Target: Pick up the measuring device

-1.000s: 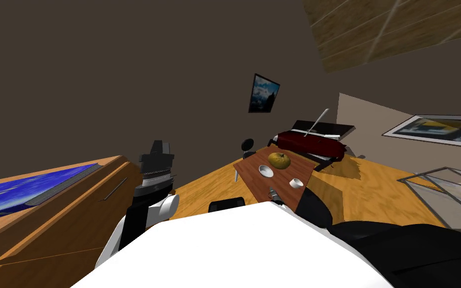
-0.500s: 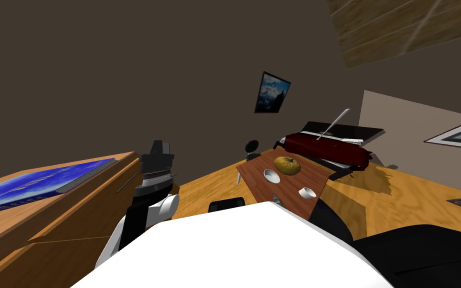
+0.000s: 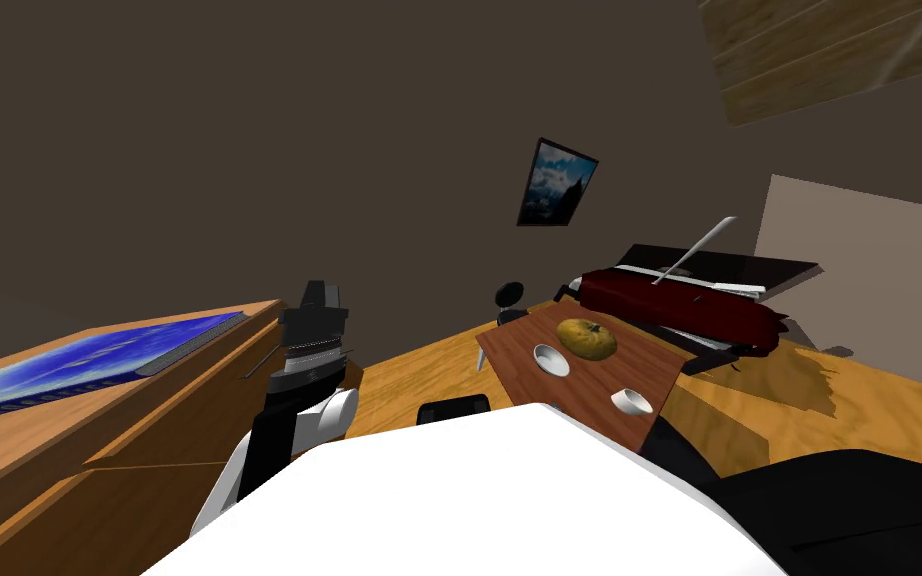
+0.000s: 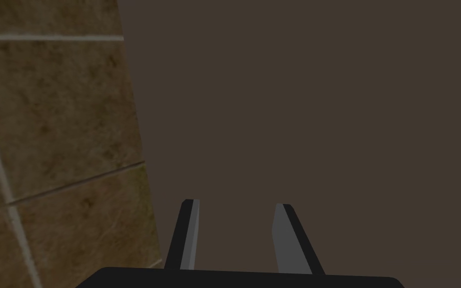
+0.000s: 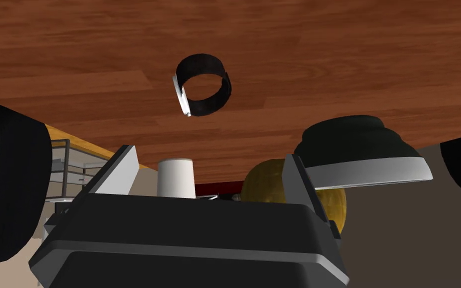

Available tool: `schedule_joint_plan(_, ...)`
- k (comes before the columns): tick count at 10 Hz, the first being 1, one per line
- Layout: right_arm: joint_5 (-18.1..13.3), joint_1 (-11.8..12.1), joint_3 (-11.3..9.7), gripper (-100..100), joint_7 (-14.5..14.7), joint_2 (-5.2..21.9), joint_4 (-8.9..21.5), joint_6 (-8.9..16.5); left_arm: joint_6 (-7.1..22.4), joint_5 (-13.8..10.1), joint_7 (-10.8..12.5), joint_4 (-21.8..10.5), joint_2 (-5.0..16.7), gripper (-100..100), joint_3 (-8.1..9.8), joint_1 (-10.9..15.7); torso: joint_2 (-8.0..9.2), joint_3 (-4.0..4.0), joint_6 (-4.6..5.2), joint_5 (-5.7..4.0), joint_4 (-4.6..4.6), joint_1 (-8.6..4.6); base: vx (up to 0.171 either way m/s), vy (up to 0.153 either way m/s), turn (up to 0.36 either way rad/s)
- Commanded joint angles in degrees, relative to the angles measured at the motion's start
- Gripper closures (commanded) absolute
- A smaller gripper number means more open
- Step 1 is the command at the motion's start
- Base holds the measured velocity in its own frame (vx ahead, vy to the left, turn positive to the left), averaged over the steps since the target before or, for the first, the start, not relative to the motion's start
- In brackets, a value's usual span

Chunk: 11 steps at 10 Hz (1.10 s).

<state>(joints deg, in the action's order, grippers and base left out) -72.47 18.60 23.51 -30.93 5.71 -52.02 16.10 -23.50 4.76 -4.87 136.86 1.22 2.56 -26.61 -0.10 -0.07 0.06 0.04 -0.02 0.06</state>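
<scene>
1. Reddish-brown wood makes up the tabletop (image 5: 349,60). The measuring device, a black-banded watch (image 5: 209,104) with a pale face, lies on bare wood in the upper middle of the right wrist frame, apart from everything else.
2. Spread wide and empty, the right gripper (image 5: 207,152) points at it. The watch lies beyond the fingertips, not yet between them.
3. This looks like the approach. To do it well, centre the band between the fingers, advance until they straddle the loop, then close across its sides. Keep clear of the white cup (image 5: 175,175), yellow fruit (image 5: 262,185) and dark bowl (image 5: 359,145) in the lower middle and right.
4. At left centre of the head frame, the left gripper (image 4: 237,202) is raised, its fingers parted on nothing.
5. Against a second ago, the tabletop, dark red piano (image 3: 679,300) and wall picture (image 3: 557,183) sit further right in the head frame. That shift is my own turn; nothing has moved on the tabletop.
</scene>
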Motion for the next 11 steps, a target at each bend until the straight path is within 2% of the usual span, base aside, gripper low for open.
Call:
schedule_joint_plan(1,-0.6,-0.08,0.34,-100,-0.16,-0.07,1.59,0.67,0.0,0.0,0.0,0.0,0.0,0,0.0,0.0,0.0,0.0,0.0,0.0,0.0,0.0,0.044,-0.013,0.084)
schedule_joint_plan(2,-2.36,-0.43,1.03,-100,-0.78,-0.29,3.81,1.83,0.0,0.0,0.0,0.0,0.0,0,0.0,0.0,0.0,-0.01,0.02,0.0,-0.01,0.02,0.054,-0.006,0.143)
schedule_joint_plan(3,-2.36,-0.43,1.03,-100,-0.78,-0.29,4.03,1.83,0.0,0.0,0.0,0.0,0.0,0,0.0,0.0,-0.03,-0.02,0.01,0.01,-0.01,0.04,0.04,-0.008,0.065)
schedule_joint_plan(4,-3.99,-0.77,1.67,-100,-1.35,-0.47,5.99,2.89,0.0,0.0,0.0,0.0,0.0,0,0.0,0.0,0.0,-0.01,0.03,0.01,-0.01,0.03,0.041,-0.011,0.14)
schedule_joint_plan(5,-3.36,-0.77,1.67,-100,-1.09,-0.47,5.58,2.89,0.0,0.0,0.0,0.0,0.0,0,0.0,0.0,0.0,0.0,0.01,0.01,0.0,0.03,0.033,-0.019,0.055)
schedule_joint_plan(6,-3.99,-0.77,1.67,-100,-1.35,-0.47,6.31,2.89,0.0,0.0,0.0,0.0,0.0,0,0.0,0.0,0.02,0.0,0.02,0.0,0.0,0.0,0.011,-0.011,-0.013)
schedule_joint_plan(7,-5.47,-1.09,2.26,-100,-1.87,-0.63,8.43,3.86,0.0,0.0,0.0,0.0,0.0,0,0.0,0.0,0.09,0.04,0.04,0.0,0.01,0.02,0.021,-0.007,0.118)
schedule_joint_plan(9,-5.47,-1.09,2.26,-100,-1.87,-0.63,8.43,3.86,0.0,0.0,0.0,0.0,0.0,0,0.0,0.0,0.07,0.03,0.03,0.01,0.01,0.03,0.019,-0.009,0.03)
schedule_joint_plan(11,-7.97,-1.66,3.29,-100,-2.74,-0.88,12.11,5.51,0.0,0.0,0.0,0.0,0.0,0,0.0,0.0,0.07,0.04,0.01,0.01,0.01,0.03,0.036,-0.015,0.138)
